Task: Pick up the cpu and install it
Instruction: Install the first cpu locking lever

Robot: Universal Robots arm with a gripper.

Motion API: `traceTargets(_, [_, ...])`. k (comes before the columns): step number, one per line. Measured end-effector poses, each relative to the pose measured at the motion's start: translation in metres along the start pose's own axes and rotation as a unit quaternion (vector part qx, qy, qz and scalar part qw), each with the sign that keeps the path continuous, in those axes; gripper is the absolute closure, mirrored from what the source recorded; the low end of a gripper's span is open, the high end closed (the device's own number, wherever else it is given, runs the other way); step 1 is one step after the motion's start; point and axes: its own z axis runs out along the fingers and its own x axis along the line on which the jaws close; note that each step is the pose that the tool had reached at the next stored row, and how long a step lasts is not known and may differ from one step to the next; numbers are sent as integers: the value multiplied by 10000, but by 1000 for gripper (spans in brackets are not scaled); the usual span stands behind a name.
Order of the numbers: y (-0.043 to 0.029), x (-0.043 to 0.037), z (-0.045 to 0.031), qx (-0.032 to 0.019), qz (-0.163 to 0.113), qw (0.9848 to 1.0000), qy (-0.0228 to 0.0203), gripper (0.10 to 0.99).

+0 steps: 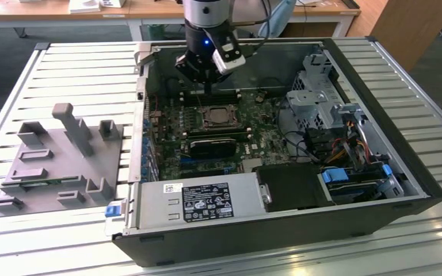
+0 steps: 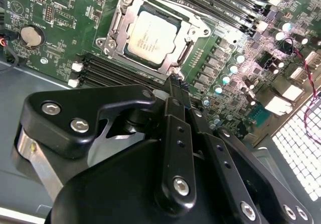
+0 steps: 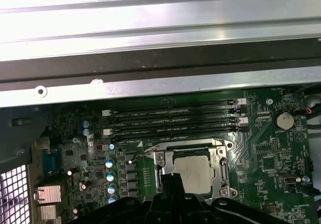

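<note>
Jaws drawn together w/ nothing between them — black gripper (image 2: 173, 83) fingers meet at a closed tip, hovering just above the board beside the socket. Small flat square cpu w/ silvery-grey metal top (image 2: 151, 34) sits inside the silver metal socket frame (image 2: 118, 29) on the green motherboard (image 2: 60, 13), apart from the gripper; also seen in the first wrist view (image 3: 194, 174). Black memory slots (image 3: 173, 121) run next to the frame. Exterior view: arm reaches into the open black computer case (image 1: 405, 172) — grey plastic fixture block (image 1: 60, 158) lies on the slatted table at the exterior view's left.
</note>
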Motion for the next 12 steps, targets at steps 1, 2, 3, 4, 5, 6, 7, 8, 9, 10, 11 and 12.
traceTargets(1, [0, 2, 0, 0, 0, 10000, 0, 980])
traceTargets(2, [-1, 6, 1, 0, 0, 10000, 0, 980])
traceTargets(3, [-1, 10, 1, 0, 0, 10000, 0, 980])
traceTargets(4, [-1, 12, 1, 0, 0, 10000, 0, 980])
traceTargets(5, [-2, 16, 1, 0, 0, 10000, 0, 980])
traceTargets(6, [-2, 21, 2, 0, 0, 10000, 0, 980])
traceTargets(7, [-3, 25, 2, 0, 0, 10000, 0, 980])
traceTargets(8, [-3, 31, 3, 0, 0, 10000, 0, 980])
traceTargets(9, [-4, 39, 4, -1, 0, 10000, 0, 980])
traceTargets(10, [-3, 52, 5, 0, 0, 10000, 0, 980])
traceTargets(11, [0, 66, 5, 1, 0, 10000, 0, 980])
traceTargets(12, [5, 80, 6, 1, -1, 10000, 1, 980])
